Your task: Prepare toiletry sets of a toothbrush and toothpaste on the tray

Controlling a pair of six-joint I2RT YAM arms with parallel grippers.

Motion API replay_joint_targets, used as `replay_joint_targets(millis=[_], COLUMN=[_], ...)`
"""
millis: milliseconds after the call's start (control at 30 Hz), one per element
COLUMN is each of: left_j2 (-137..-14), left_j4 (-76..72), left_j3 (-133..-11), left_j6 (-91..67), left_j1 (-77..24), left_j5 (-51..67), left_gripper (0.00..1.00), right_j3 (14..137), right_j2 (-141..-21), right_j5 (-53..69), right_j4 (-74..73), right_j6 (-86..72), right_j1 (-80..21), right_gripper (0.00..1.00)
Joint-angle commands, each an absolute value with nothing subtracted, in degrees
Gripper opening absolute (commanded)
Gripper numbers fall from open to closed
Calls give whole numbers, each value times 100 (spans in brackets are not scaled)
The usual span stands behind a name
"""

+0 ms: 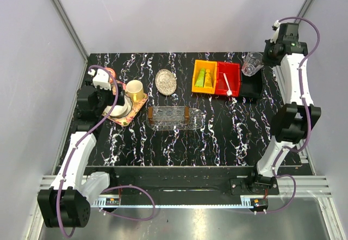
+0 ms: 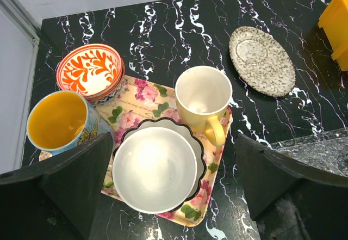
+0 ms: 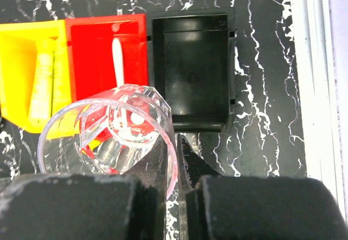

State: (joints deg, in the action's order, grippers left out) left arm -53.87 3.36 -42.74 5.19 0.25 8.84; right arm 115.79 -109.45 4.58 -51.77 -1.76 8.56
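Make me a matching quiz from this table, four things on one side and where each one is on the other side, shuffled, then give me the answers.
Things:
1. toothbrush
2. toothpaste
3. yellow mug
4. clear glass

Places:
A. on the floral tray
B. pinched in the right gripper
C. in the red bin
D. in the yellow bin

Pairs: 1-C, 2-D, 3-A, 4-B
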Motion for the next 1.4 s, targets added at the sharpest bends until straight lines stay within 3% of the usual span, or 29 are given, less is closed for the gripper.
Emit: replay_joint_targets(millis=[0, 600, 1367], left_j2=[-5344, -5475, -5449], left_j4=[123, 114, 79], left_j3=[-4526, -4553, -4483], left_j6=[413, 378, 396], left_j1=[44, 35, 35], left_j5=[958, 817, 791], left_gripper=[99, 99, 99], right_j3=[11505, 9677, 8464], right_j2=[-10205, -9378, -9440], right_j5=[730, 694, 774], right_j4=[-5229, -4764, -3824], right_j6=[-26, 562, 686], right_j1=[511, -1810, -2399], right_gripper=[0, 0, 0])
